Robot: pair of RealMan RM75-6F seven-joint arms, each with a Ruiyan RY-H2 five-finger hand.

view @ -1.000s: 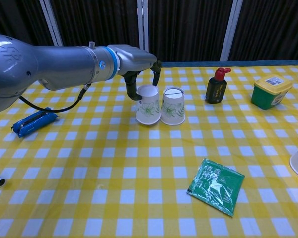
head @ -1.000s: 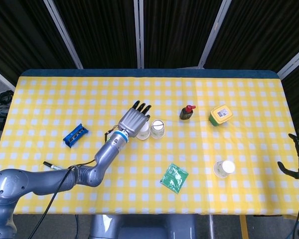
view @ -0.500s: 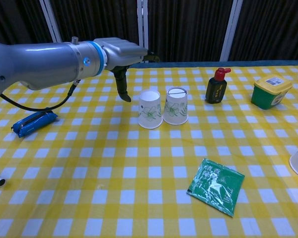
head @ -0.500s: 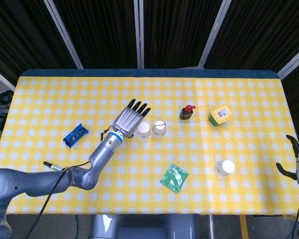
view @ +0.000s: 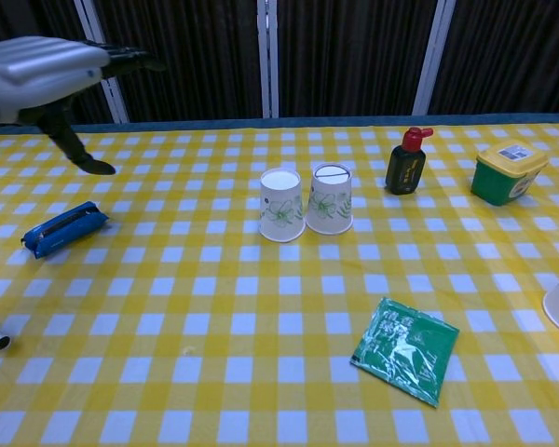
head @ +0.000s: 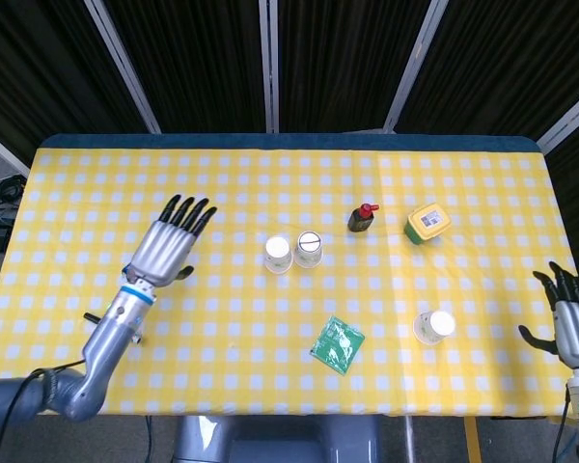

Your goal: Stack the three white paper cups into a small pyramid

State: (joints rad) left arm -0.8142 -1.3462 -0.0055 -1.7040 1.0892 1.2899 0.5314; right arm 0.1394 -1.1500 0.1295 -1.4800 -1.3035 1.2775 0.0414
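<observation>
Two cups (head: 278, 254) (head: 309, 248) are standing upside down, touching side by side near the table's (head: 270, 328) middle, forming what looks like the pyramid's base. The third cup (head: 433, 326) is sitting well apart near the right front corner, not yet stacked. The left hand (head: 169, 247) is hovering toward the left edge, fingers spread, holding nothing. The right hand (head: 569, 318) is hanging at the right edge; its fingers seem apart and empty, though it is small there, probably placed to fetch that cup.

Matt white paper cups (view: 281, 205) stood on a checked cloth surface (view: 168, 307); the green packet (view: 405, 349) was glossy plastic film; the left hand (head: 167, 248) had brushed grey metal with black fingers (head: 188, 210).
</observation>
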